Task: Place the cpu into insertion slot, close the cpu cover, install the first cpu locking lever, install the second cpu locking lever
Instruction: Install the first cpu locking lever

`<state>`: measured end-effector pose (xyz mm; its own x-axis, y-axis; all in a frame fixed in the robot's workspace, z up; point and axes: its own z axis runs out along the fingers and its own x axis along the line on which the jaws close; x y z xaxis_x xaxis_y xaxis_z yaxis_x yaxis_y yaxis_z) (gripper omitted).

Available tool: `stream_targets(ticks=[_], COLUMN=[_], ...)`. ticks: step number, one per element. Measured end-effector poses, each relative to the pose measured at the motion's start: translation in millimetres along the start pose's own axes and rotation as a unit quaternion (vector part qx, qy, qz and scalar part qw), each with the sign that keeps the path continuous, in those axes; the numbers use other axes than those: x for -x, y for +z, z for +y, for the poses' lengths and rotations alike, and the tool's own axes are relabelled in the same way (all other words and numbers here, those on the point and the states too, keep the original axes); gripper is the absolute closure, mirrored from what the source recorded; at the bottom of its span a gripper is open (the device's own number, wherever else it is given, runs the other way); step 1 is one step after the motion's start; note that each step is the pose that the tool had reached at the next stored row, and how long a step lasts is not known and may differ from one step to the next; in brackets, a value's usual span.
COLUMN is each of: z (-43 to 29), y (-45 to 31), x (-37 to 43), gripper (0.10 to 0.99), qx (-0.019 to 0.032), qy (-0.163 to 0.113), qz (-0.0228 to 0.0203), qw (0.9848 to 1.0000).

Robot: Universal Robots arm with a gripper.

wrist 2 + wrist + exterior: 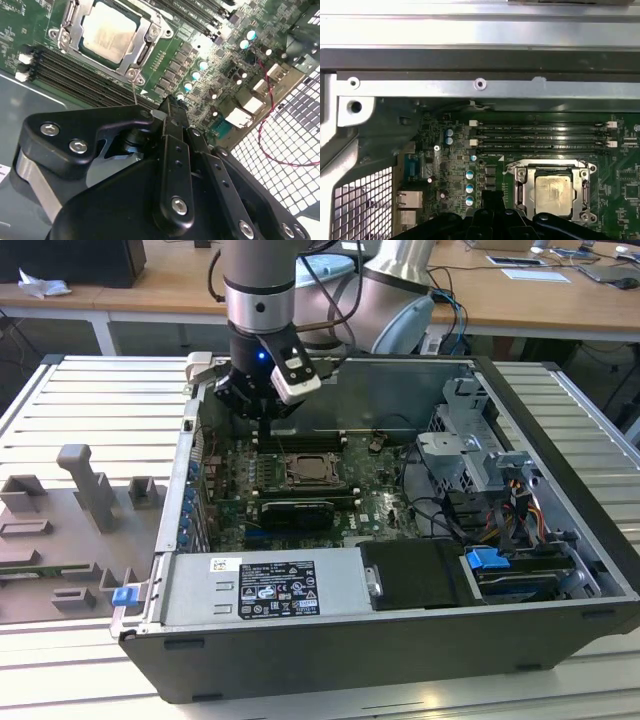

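The closed, empty gripper (169, 107) hangs beside the cpu cover (75, 22), down over the circuit board; the exterior view adds the open computer case (300, 665) around it.

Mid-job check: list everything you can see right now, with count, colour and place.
cpu: one, pale tan, seated in the insertion slot.
cpu cover: one, silvery, lying flat around the cpu.
memory slots: two banks, black, beside the insertion slot.
circuit board: one, green, on the case floor.
computer case: one, dark grey, open, on the table.
power supply: one, silver, at the case's near edge.
fixture tray: one, grey, at the exterior view's left of the case.
table: one, pale ribbed metal, beneath everything.
gripper: one, black, above the memory slots.
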<state>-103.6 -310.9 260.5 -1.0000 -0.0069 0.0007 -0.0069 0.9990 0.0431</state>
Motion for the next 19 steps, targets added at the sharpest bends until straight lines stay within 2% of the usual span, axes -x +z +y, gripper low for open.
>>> stream_targets(ticks=[2,6,11,15,18,19], z=[2.4,13.3,16.9,18.9,18.8,18.8], y=[0.7,2.8,3.6,4.4,6.0,7.0], x=[-0.5,-2.2,-0.2,14.9,30.9,39.9], gripper=[0.98,0.98,0.98,0.98,0.98,0.98], qx=[0.0002,0.0003,0.0003,0.0003,0.0003,0.0003], qy=[0.0,-0.001,-0.005,-0.006,-0.006,-0.007], qz=[0.0,0.0,0.0002,0.0002,0.0003,0.0003], qw=[1.0,1.0,1.0,1.0,1.0,1.0])
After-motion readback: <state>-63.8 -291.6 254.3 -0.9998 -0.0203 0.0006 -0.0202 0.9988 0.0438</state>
